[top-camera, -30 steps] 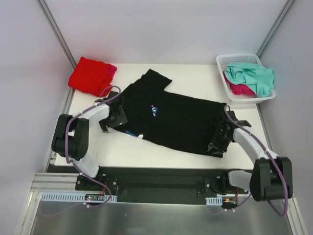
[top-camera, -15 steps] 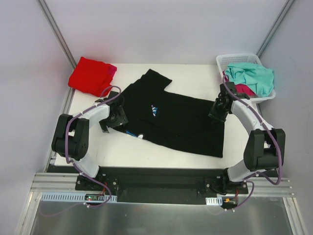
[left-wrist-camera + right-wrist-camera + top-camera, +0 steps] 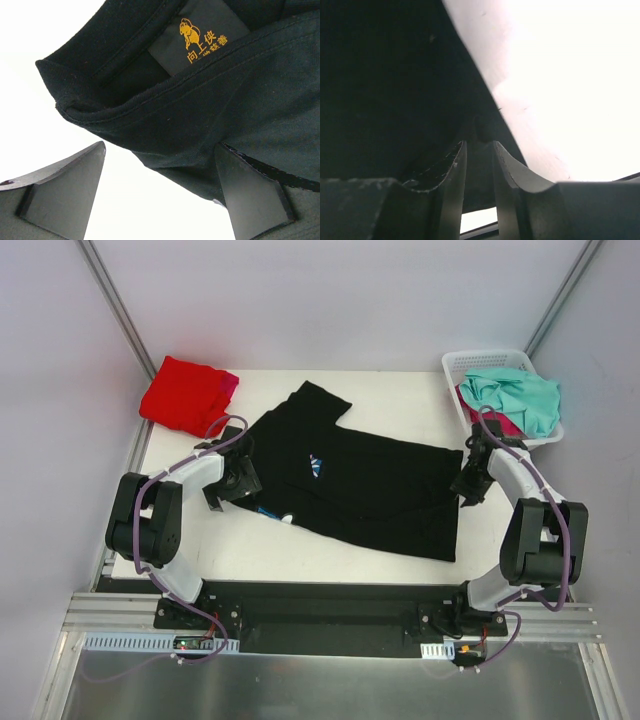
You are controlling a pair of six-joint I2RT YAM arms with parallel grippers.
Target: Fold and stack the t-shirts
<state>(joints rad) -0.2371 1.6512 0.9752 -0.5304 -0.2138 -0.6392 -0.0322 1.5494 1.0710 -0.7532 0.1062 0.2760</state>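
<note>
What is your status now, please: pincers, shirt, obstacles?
Left pincer open around black t-shirt collar. Right pincer part open above its hem edge. Shirt laid flat, folded lengthwise. Nothing lying on it.

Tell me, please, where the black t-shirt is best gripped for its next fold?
Probably the hem of the black t-shirt, approached from the right and low over the table. The shirt lies flat with its collar leftward and the hem edge free against bare tabletop, so a pincer finger could slide beneath it.
</note>
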